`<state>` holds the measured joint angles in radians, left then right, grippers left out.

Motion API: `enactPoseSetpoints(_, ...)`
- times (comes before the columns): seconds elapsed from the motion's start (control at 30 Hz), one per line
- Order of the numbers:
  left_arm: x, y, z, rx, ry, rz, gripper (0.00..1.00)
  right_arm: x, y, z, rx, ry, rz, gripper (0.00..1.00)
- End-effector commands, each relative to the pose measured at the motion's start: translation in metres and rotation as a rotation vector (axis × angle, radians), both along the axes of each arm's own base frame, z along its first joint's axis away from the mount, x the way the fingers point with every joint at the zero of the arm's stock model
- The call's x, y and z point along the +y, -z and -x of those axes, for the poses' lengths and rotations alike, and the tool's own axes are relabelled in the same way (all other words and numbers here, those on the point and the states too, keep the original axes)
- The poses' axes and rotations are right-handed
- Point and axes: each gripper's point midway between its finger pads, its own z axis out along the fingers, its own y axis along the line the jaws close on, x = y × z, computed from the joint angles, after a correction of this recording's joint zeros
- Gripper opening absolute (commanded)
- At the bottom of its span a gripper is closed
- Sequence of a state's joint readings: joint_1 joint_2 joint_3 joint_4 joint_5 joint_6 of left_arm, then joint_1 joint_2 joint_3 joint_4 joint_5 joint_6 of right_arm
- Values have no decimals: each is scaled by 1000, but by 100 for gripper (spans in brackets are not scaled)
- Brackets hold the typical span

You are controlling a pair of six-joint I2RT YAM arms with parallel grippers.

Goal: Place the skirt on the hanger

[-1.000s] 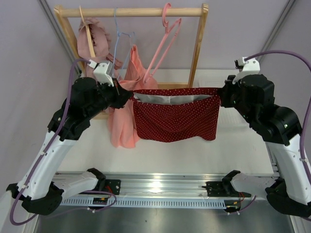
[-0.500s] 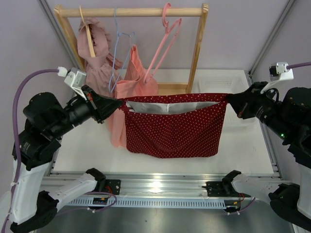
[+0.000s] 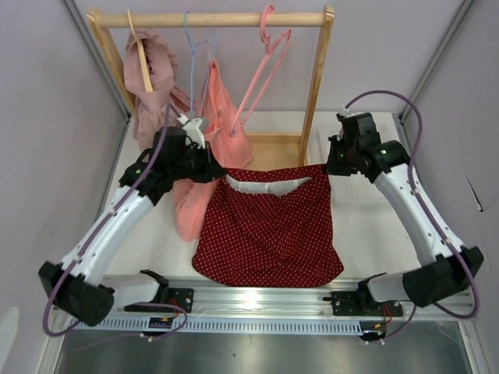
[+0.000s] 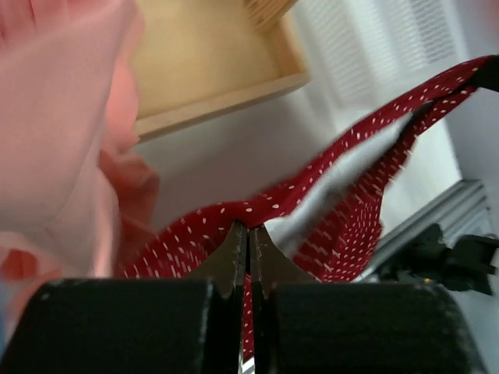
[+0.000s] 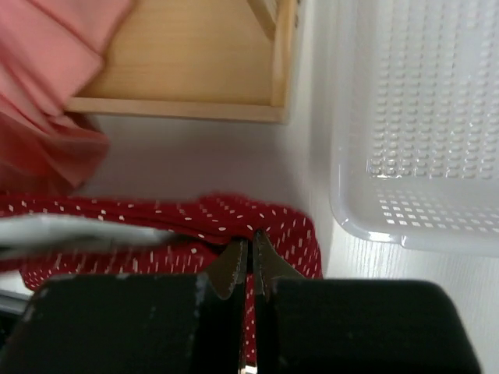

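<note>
I've lowered the skirt (image 3: 269,234) toward the table, left gripper (image 4: 248,232) and right gripper (image 5: 250,245) pinching its waistband; threading next.

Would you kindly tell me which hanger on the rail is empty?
The pink plastic hanger, rightmost on the rail; the wooden hanger holds a mauve garment, the blue wire hanger a salmon garment.

We see the skirt (image 3: 269,234) as thin matt cloth with a paler, smoother lining (image 3: 269,185). The hanger (image 3: 267,70) looks smooth plastic, the rack (image 3: 318,78) pale bare wood, the rail (image 3: 257,296) at six o'clock shiny metal.
</note>
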<state>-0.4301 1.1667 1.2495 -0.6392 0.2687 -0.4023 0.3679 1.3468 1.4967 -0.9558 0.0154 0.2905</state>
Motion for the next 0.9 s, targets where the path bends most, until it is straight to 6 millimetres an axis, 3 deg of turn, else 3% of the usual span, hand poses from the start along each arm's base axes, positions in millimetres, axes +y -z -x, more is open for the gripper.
enactPoseSetpoints(0.0, -4, -14, -25, -92, -21, 41, 0, 10, -20, -31, -120, -24, -85, 0)
enactPoseSetpoints(0.13, 0, 0, -34, -75, -49, -1, 0, 7, -10, -37, -95, -1, -82, 0)
enactPoseSetpoints(0.27, 11, 22, -25, -50, -76, -40, 0, -2, 0, -26, -68, 36, -73, 0)
enactPoseSetpoints(0.33, 13, 27, -19, -45, -71, -38, 0, -6, 17, -14, -26, 48, -70, 0)
enactPoseSetpoints(0.37, 16, 46, -9, -10, -69, -50, 0, -7, 15, -5, -32, 60, -89, 0)
enactPoseSetpoints(0.4, 17, 52, -5, -1, -70, -47, 0, -8, 20, 1, -22, 62, -95, 0)
enactPoseSetpoints(0.43, 19, 70, 5, 35, -61, -51, 0, -13, 41, 13, 24, 75, -84, 0)
enactPoseSetpoints(0.5, 22, 82, 21, 47, -65, -21, 0, -18, 46, 32, 24, 103, -108, 0)
enactPoseSetpoints(0.53, 25, 102, 33, 93, -68, -17, 0, -20, 68, 45, 72, 109, -105, 0)
enactPoseSetpoints(0.57, 26, 106, 39, 97, -70, -7, 0, -22, 67, 55, 55, 113, -120, 1)
enactPoseSetpoints(0.6, 31, 126, 54, 129, -71, -10, 0, -24, 74, 62, 69, 131, -130, 1)
enactPoseSetpoints(0.63, 31, 130, 59, 134, -66, 4, 0, -26, 92, 73, 107, 142, -125, 1)
enactPoseSetpoints(0.73, 26, 142, 79, 149, -60, 36, 0, -21, 104, 92, 129, 154, -183, 3)
enactPoseSetpoints(0.87, 17, 152, 87, 191, -73, 33, 0, -9, 123, 107, 170, 173, -208, 21)
